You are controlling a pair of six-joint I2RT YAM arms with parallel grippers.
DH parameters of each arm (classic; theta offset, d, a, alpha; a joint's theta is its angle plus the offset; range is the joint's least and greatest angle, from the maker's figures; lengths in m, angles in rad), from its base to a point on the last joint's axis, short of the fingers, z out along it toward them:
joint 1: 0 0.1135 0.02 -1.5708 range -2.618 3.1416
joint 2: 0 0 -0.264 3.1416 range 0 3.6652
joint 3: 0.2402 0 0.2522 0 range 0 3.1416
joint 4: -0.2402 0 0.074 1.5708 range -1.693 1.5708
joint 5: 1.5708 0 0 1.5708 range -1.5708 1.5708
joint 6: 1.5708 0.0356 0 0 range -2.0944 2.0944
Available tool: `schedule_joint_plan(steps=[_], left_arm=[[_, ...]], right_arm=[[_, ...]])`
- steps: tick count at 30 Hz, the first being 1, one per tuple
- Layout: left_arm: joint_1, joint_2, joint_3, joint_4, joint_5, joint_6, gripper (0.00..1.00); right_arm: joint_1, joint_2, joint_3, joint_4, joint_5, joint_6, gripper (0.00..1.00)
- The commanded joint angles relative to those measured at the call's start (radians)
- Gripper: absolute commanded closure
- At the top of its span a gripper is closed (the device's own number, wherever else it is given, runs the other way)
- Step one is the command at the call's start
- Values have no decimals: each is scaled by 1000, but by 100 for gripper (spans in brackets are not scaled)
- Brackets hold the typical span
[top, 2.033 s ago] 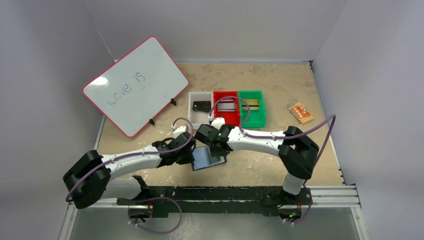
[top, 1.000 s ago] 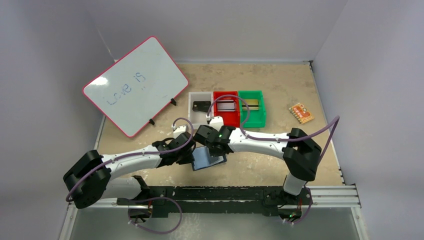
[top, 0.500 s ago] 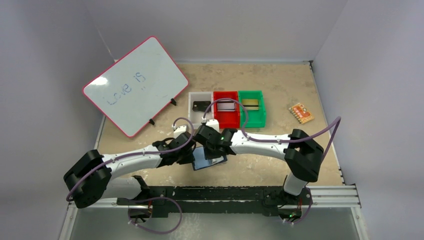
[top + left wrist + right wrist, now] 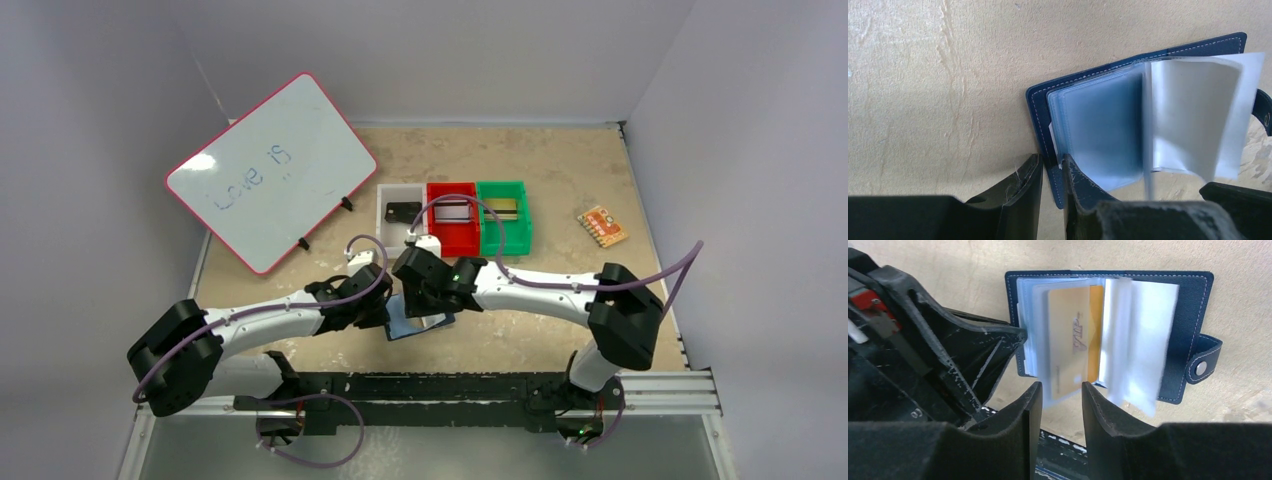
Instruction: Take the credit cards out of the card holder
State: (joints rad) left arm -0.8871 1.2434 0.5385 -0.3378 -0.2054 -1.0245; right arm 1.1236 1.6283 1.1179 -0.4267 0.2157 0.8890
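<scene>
**Top view:** Two white-and-black arms meet over the navy card holder, which lies open on the speckled tan table, at 6 o'clock from a row of three small square bins. The bins are white, red and green. The left gripper sits at the holder's 9 o'clock edge, and the right gripper hangs over its pale, glossy pages. A pink-rimmed whiteboard with rounded corners leans on its stand at the table's 10 o'clock. A small orange patterned rectangle lies at 3 o'clock from the bins.

**Left wrist view:** The left gripper's scuffed black jaws are drawn nearly together, pinching the holder's stitched, grained cover at its lower-left corner. Clear plastic sleeves fan up from the spine, and the ones at 3 o'clock are blurred.

**Right wrist view:** The holder lies spread flat. Its rounded tab, with a silver snap, juts out at 3 o'clock. A gold card with script lettering shows through a clear sleeve. The right gripper's matte black jaws stand a narrow gap apart, flanking the sleeve's lower end at 6 o'clock. Whether they grip it cannot be told. The left gripper's finger meets the cover at 9 o'clock.
</scene>
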Motion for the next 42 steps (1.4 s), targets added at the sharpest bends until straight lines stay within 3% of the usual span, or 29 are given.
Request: schedule_joint_plan(steps=[1,6,11,16,21,24,26,30,34,42], left_arm=[[-7,-11,31,19,-1,21,80],[-7,-14,28,18,-5,19,80],[-7,-16,28,13,-9,19,80],[-7,-18,27,11,-9,20,80],[-7,-36,41,-3,-17,22,79],[-6,-53,51,-16,-31,23,79],[-7,-57,60,-26,-36,24,79],[-7,-55,64,-38,-42,23,78],[-7,-66,64,-45,-46,17,77],[-6,-117,66,-8,-38,9,71]], right_arm=[[-21,-43,-18,25,-13,6,61],[-39,-84,-60,40,-17,7,53],[-106,-63,-88,-106,88,63,56],[-167,-161,-163,-88,81,80,58],[-165,-293,-159,60,32,26,58],[-165,-325,-190,240,-110,-23,58],[-168,-299,-207,332,-241,-50,58],[-165,-194,-188,429,-341,-84,61],[-168,-106,-178,370,-335,-46,67],[-205,-53,-236,384,-333,-53,65]])
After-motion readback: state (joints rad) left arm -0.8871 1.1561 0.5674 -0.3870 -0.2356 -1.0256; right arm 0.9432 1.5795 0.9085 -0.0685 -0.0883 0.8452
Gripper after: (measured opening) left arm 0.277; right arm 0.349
